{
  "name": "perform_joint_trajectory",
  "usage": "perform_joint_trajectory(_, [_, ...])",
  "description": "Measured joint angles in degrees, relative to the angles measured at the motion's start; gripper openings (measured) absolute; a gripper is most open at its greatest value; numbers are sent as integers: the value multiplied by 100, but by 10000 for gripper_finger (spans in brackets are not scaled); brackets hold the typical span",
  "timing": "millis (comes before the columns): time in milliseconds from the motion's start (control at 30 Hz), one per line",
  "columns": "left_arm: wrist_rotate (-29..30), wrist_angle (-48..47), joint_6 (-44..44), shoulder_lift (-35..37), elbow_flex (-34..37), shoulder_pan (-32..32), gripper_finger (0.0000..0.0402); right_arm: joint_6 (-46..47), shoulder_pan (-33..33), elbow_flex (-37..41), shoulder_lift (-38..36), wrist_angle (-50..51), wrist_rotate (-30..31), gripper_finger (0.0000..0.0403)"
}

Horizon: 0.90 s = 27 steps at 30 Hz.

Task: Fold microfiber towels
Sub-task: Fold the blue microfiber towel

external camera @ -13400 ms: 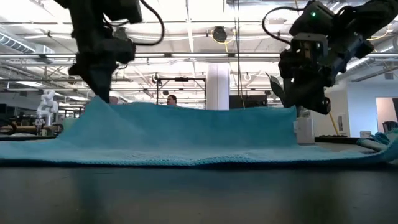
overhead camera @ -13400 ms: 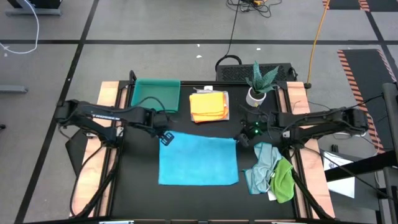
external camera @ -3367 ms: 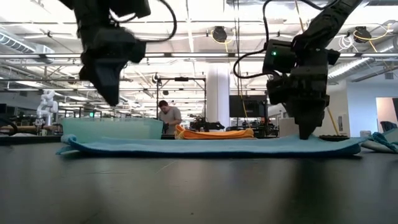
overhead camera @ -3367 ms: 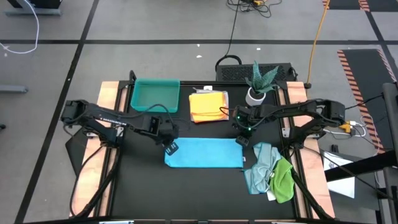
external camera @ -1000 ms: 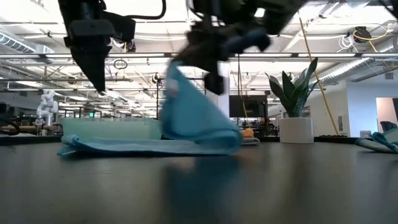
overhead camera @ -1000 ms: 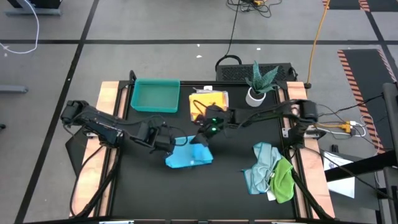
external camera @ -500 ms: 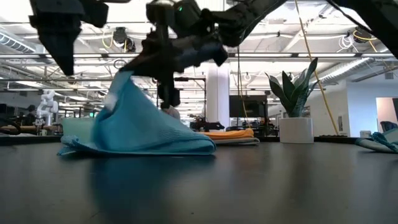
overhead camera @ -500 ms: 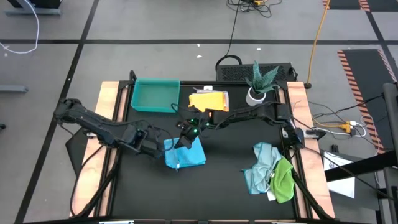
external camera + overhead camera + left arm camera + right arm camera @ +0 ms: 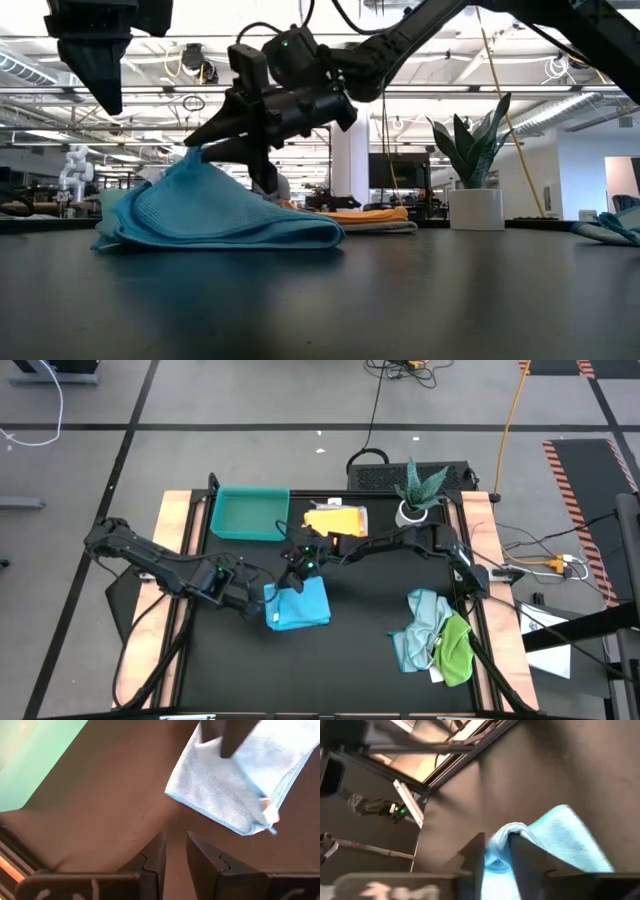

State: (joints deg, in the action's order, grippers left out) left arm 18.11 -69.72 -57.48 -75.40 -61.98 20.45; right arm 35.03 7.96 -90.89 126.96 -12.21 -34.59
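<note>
I see the bright blue towel, soft and ribbed, folded into a rumpled square mid-bench; my right gripper has narrow fingers around its raised corner; my left gripper, fingers narrowly parted, holds nothing beside it.

Four towels: one bright blue, one yellow-orange, two heaped; one tray; one plant.

Bare table in front; teal tray and plant block behind.
</note>
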Motion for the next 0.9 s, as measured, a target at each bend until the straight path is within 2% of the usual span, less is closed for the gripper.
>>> perform_joint_trajectory(200, [0, 12, -127, -2, 0, -2, 76, 92, -60, 0, 0, -55, -26, 168])
perform_joint_trajectory(267, [29, 3, -288, -2, 0, -28, 76, 232, -65, 0, -35, -163, -270, 185])
perform_joint_trajectory(433, [51, -71, -1798, -2, 0, -233, 76, 82, -54, 2, -563, 33, -502, 197])
perform_joint_trajectory(533, [15, 83, -2363, -2, 12, -176, 76, -467, -68, -1, -1109, 752, -324, 190])
perform_joint_trajectory(633, [-75, 914, -2691, -2, 278, -59, 76, -1142, -113, 0, -1661, 1769, 156, 182])
perform_joint_trajectory(733, [-146, 2210, -3010, -2, 883, 65, 76, -1658, -137, 4, -2213, 2660, 716, 177])
perform_joint_trajectory(900, [-366, 4140, -3378, -9, 1847, 95, 76, -2033, -171, 30, -2981, 3546, 1289, 176])
